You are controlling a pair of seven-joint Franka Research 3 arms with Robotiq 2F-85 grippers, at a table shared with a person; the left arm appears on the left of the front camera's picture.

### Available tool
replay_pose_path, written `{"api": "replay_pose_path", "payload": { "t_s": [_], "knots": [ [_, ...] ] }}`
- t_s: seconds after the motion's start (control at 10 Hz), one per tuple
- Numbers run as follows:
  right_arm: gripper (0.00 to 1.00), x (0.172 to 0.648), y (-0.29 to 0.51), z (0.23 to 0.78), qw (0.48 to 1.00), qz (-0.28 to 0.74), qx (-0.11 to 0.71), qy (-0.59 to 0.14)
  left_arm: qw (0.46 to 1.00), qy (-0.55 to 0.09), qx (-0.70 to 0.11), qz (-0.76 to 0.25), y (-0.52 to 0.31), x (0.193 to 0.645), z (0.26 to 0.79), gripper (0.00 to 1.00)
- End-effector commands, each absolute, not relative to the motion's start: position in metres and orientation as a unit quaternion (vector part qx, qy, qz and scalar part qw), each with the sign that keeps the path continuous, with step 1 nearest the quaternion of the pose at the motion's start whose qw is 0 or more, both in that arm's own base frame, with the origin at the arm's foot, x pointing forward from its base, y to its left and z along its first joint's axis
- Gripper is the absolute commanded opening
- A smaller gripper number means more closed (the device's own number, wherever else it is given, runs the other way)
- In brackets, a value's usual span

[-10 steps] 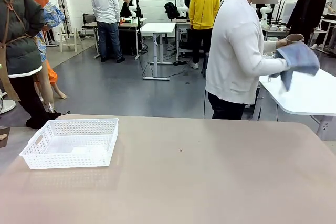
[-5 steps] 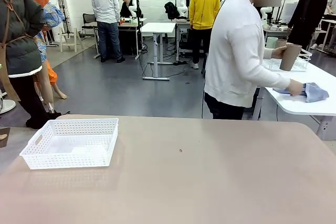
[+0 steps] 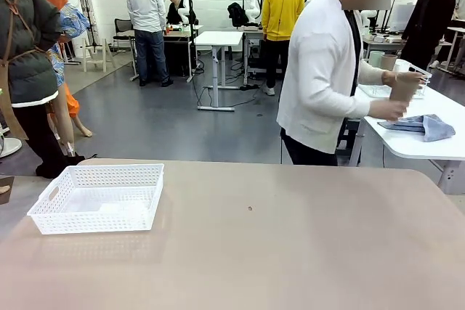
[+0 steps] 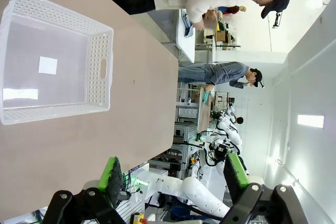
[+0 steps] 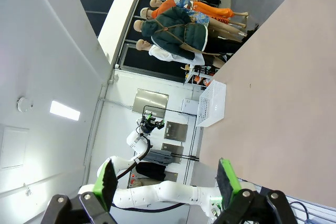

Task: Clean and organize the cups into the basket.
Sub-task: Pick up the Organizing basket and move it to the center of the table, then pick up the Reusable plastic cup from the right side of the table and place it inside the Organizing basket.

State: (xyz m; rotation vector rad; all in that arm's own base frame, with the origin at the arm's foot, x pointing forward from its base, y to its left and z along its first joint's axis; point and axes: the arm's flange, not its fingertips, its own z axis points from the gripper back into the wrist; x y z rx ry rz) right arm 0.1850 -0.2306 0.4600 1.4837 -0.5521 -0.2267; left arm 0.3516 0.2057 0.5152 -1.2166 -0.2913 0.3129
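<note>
The basket [image 3: 94,217] sat near the left edge of the tabletop [image 3: 290,252]. Past its far right corner a person [image 3: 323,70] held a tan cup [image 3: 402,89] beside a blue cloth [image 3: 426,126]. The left tool [image 4: 173,172] and right tool [image 5: 167,180] both had their fingers spread apart.

Bright, even overhead light; sharp frames, wrist views bowed at edges
</note>
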Motion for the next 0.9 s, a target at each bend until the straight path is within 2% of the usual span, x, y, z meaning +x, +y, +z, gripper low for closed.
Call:
{"api": "replay_pose_path", "payload": {
  "t_s": [0.0, 0.8],
  "knots": [
    [1.0, 0.1869, -0.2332, 0.4618, 0.689, -0.095, 0.67, -0.26, 0.797, -0.136, -0.57, 0.145, 0.2064, 0.3507, 0.5156, 1.0],
    [1.0, 0.1869, -0.2332, 0.4618, 0.689, -0.095, 0.67, -0.26, 0.797, -0.136, -0.57, 0.145, 0.2064, 0.3507, 0.5156, 1.0]
  ]
}}
